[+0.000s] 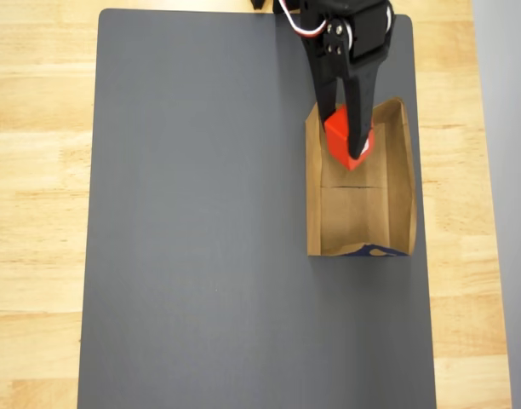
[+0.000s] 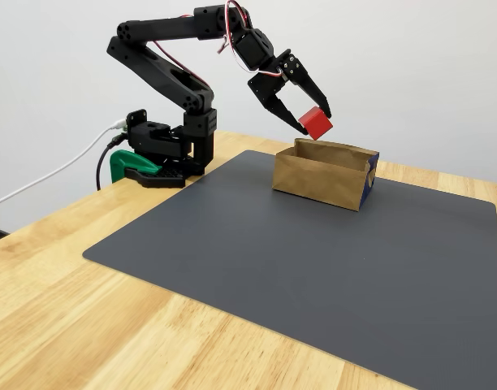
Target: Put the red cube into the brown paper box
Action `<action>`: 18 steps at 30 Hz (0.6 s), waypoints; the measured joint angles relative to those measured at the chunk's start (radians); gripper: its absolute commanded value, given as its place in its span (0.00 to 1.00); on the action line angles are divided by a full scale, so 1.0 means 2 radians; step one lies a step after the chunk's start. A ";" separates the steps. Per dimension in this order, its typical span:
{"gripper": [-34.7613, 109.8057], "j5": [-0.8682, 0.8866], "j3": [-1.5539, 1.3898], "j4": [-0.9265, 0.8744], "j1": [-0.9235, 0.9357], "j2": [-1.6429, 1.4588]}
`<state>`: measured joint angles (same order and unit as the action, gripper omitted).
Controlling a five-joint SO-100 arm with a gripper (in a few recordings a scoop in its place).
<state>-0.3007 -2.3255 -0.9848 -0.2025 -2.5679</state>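
The red cube (image 1: 339, 129) (image 2: 317, 124) hangs in the air, held between the black fingers of my gripper (image 1: 346, 141) (image 2: 315, 122), which is shut on it. It sits just above the open top of the brown paper box (image 1: 363, 200) (image 2: 321, 177), over the end nearest the arm. In the overhead view one finger crosses the cube's face and hides part of it. The box lies on the dark grey mat, its blue printed patch (image 1: 371, 250) (image 2: 370, 179) at the end away from the arm.
A dark grey mat (image 1: 209, 221) (image 2: 313, 260) covers most of the wooden table (image 1: 39, 170) (image 2: 94, 325). The arm's base (image 2: 163, 150), with a green clamp and cables, stands at the mat's far left corner in the fixed view.
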 measured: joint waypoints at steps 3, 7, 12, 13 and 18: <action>0.24 0.015 -0.012 0.016 -0.016 0.012; 0.25 0.025 -0.040 0.058 -0.038 0.034; 0.36 0.027 -0.074 0.112 -0.042 0.043; 0.38 0.028 -0.079 0.120 -0.041 0.042; 0.45 0.035 -0.080 0.126 -0.028 0.042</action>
<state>-0.2301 -2.4850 -0.7332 -0.2577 -2.4835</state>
